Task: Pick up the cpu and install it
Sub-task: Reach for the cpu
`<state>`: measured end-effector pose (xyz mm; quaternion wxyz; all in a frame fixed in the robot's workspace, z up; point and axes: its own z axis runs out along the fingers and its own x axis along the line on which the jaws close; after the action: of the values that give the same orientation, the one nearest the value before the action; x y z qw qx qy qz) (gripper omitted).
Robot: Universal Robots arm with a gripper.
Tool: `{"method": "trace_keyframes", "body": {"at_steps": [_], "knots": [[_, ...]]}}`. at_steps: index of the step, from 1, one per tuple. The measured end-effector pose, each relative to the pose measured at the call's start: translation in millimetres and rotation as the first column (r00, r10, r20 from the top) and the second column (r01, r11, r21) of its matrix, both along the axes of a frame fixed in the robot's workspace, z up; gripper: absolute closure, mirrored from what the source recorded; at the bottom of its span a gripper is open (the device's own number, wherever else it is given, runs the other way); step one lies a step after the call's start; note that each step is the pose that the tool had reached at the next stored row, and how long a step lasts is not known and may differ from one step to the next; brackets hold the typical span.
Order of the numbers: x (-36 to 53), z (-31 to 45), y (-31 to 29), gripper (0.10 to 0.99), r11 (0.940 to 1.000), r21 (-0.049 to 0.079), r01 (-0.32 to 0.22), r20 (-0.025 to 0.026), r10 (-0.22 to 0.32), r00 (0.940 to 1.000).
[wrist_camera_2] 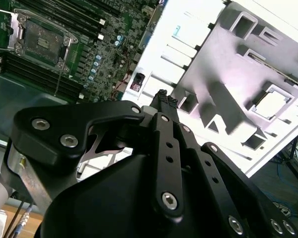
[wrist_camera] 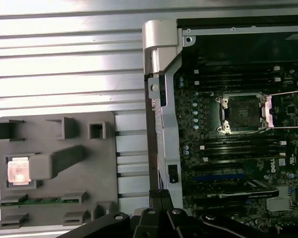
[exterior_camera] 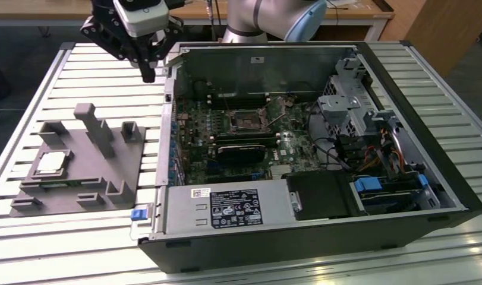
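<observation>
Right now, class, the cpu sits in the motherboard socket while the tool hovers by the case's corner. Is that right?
Not quite. The cpu lies on the grey fixture plate beside the case; the first wrist view shows the socket empty. The tool does hover by the case's corner.
</observation>
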<state>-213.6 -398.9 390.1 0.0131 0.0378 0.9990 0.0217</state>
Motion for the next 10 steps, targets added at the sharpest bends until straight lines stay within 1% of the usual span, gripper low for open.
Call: {"method": "trace_keyframes", "body": {"at_steps": [10], "knots": [[-1.9, -0.2, 0.0, 0.98, 1.0, 0.0, 0.0, 0.0, 0.0, 1.0]]}}
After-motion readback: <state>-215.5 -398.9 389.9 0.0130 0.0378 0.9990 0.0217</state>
